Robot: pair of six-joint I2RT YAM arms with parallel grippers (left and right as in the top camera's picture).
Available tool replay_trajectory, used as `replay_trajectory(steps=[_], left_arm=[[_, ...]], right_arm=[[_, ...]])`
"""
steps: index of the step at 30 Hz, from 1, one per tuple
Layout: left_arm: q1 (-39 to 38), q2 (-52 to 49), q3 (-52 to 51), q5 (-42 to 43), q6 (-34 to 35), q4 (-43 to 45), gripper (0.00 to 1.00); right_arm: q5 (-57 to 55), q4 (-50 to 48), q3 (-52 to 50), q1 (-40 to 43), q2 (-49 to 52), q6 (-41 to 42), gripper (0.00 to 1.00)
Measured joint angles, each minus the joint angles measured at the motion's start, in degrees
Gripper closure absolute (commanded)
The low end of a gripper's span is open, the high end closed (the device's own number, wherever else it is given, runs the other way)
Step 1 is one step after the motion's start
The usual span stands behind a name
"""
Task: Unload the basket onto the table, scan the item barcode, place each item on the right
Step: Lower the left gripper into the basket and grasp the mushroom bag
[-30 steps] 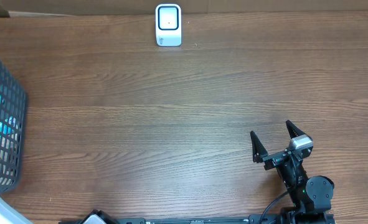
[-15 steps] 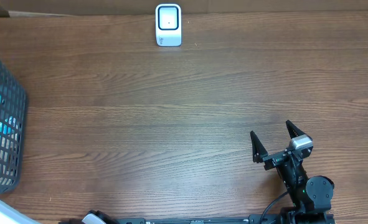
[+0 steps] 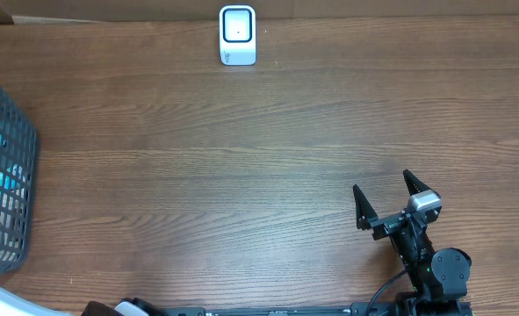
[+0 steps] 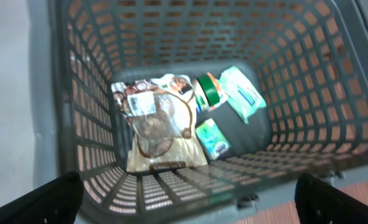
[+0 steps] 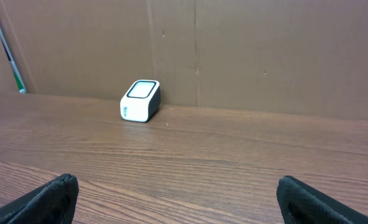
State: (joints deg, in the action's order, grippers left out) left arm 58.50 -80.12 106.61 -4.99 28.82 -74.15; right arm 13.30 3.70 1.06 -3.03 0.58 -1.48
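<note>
We see the grey plastic lattice basket [image 3: 18, 175] cut off by the overhead view's left edge, its contents only blue glimpses through the mesh, and in the blurred left wrist view the brown-and-white crinkled packet [image 4: 159, 127] has unreadable print.

Grey lattice basket [image 4: 296, 93], white scanner [image 3: 237, 54] with black window, brown wood-grain table [image 3: 241, 158]

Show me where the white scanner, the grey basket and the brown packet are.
white scanner [image 3: 237, 35]: overhead view, on its top face.
grey basket [image 4: 308, 93]: left wrist view, on its right mesh wall.
brown packet [image 4: 162, 127]: left wrist view, on the middle of the packet.
</note>
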Motion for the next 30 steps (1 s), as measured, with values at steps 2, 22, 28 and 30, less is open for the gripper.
replay_trajectory(steps=[2,22,28,30], left_arm=[[1.25,-0.02,0.0,0.02,0.0,0.37,0.0],[9.05,-3.96,0.0,0.02,2.23,2.32,0.0],[10.56,-6.14,0.0,-0.66,2.4,1.62,0.0],[10.62,-7.17,0.0,-1.57,2.29,1.55,0.0]], right_arm=[[0.02,-0.02,0.0,0.0,0.0,0.02,0.0],[0.0,0.0,0.0,0.0,0.0,-0.02,0.0],[0.0,0.0,0.0,0.0,0.0,0.0,0.0],[0.0,0.0,0.0,-0.02,0.0,-0.02,0.0]])
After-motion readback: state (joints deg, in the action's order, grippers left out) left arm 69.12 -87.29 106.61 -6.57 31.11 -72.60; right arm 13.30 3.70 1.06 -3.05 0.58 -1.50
